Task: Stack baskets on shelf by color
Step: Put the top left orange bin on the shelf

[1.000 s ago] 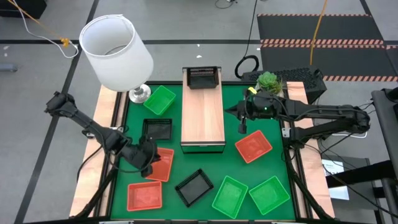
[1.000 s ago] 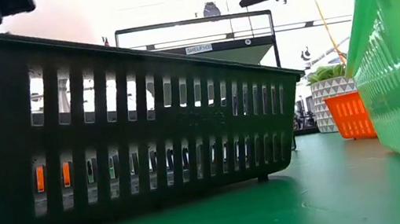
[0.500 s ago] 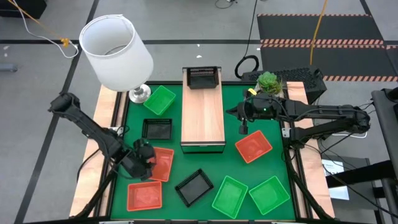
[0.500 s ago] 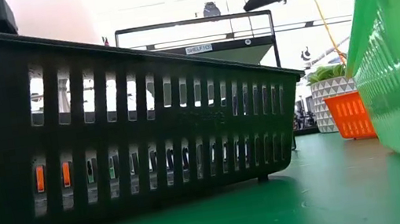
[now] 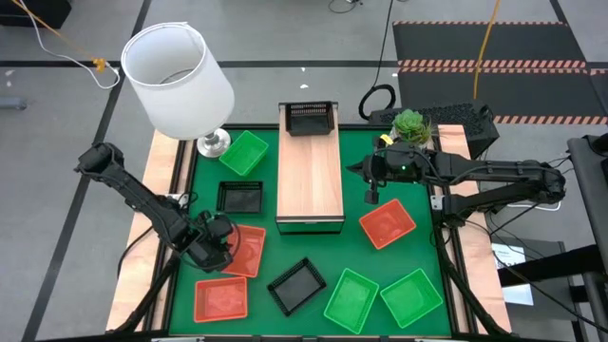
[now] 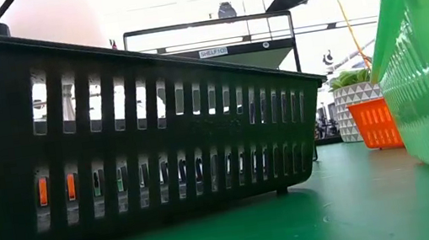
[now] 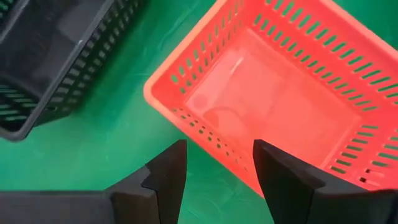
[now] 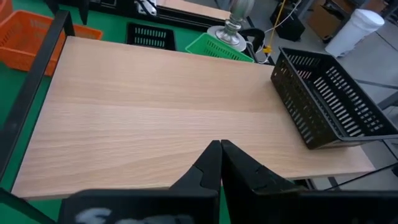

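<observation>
Left gripper [image 7: 214, 171] above orange-red basket [image 5: 242, 250], near the shelf [image 5: 310, 176], jaws released; right gripper [image 8: 219, 158] clenched beside the shelf. Best straddling the rim squarely before closing.

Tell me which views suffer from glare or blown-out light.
Low view: the room behind the black basket is washed out white. Left wrist view: a soft sheen on the orange-red basket floor. High and right wrist views: evenly lit, the shelf free of glare.

Orange-red basket [image 7: 280, 106] — slotted sides — on green table mat [image 7: 124, 149].
</observation>
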Tool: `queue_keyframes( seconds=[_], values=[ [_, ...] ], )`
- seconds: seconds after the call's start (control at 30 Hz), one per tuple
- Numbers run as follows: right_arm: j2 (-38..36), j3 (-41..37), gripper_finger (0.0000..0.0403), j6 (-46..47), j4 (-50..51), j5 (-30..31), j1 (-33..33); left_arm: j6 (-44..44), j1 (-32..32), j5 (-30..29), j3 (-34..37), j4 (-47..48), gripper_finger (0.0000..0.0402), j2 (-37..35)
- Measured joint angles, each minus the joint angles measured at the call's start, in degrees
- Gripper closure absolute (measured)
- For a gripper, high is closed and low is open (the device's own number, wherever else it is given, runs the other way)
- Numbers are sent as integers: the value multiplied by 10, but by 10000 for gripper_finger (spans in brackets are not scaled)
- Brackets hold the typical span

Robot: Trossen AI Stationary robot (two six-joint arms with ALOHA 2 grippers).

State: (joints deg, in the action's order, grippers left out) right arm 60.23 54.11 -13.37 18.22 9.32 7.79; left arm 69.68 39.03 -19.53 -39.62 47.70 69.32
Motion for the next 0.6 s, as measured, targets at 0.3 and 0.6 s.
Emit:
queue_keyframes(
  seconds=[0.3,0.6],
  values=[
    [0,0,403,-4,0,-1,0,73,0,20,0,1,215,0],
    [0,0,403,-7,1,-1,0,128,-1,36,31,-45,227,0]
  ],
)
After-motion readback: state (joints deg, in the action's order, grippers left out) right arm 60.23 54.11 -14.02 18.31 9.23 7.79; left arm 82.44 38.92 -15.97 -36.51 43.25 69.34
